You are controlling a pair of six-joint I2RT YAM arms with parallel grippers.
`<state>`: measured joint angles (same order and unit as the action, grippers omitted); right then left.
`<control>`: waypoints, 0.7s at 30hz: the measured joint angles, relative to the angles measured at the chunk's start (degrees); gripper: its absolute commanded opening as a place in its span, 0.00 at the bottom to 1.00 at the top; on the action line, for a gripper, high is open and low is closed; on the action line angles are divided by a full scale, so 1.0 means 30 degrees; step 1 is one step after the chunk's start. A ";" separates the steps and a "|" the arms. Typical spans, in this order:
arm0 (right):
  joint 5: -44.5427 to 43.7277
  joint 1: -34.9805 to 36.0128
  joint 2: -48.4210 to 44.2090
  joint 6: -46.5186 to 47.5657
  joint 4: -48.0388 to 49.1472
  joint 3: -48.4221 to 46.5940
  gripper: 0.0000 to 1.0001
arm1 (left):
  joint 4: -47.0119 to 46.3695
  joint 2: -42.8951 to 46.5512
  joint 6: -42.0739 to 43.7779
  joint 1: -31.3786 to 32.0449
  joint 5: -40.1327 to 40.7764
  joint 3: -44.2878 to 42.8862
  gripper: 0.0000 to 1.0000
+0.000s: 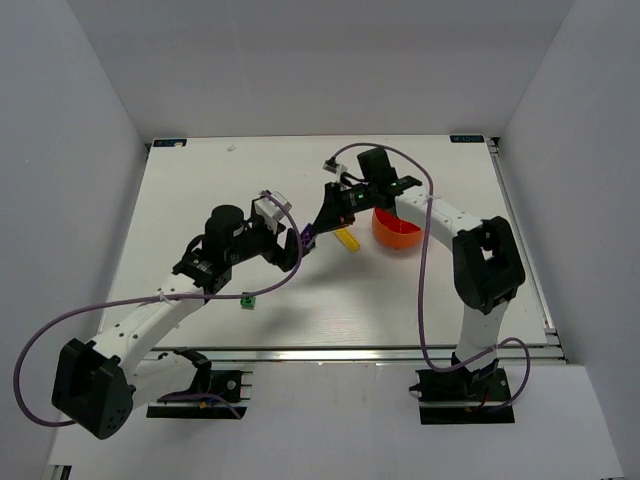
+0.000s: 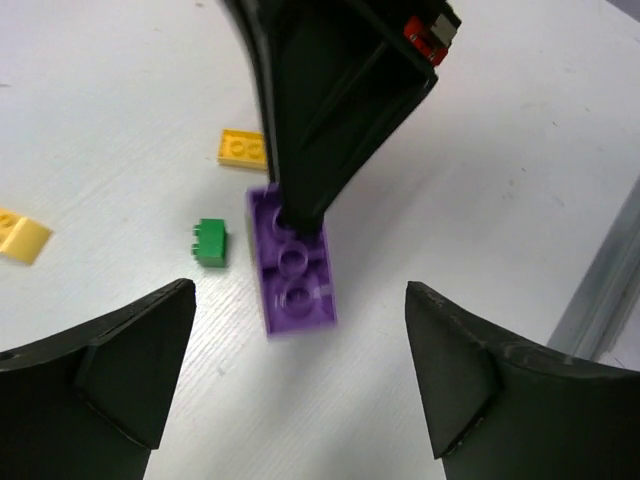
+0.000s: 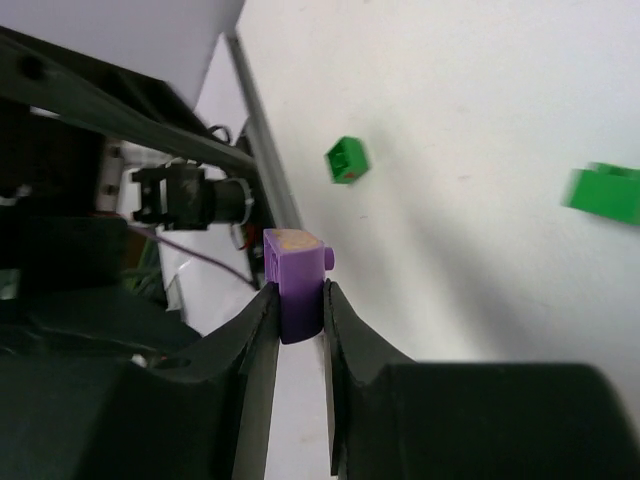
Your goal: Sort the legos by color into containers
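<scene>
While the left pincer [image 2: 299,300] gapes, the right pincer [image 3: 298,298] (narrow) pinches the purple lego [image 3: 294,268].

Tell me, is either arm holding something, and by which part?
The right end effector pinches a purple brick by one end. The left end effector is open and holds nothing.

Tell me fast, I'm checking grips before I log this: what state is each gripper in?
Left gripper: open, holding nothing.
Right gripper: shut on the purple brick.
</scene>
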<state>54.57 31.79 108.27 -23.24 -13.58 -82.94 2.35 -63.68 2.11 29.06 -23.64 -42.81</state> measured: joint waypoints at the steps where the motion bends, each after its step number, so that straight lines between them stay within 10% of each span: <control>1: -0.0211 -0.0335 0.0000 0.0277 -0.0226 -0.0095 0.00 | 0.0087 0.0291 -0.0109 0.0000 0.0408 0.0000 0.98; 21: -0.8896 -0.9071 -0.7096 0.7868 -0.3526 -0.0714 0.00 | 0.5311 0.6492 -0.2637 -0.0189 0.7104 0.1035 0.98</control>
<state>27.88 4.58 86.98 0.36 -24.16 -85.08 18.28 -44.21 -5.80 28.49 -2.33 -39.70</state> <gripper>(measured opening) 0.260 0.980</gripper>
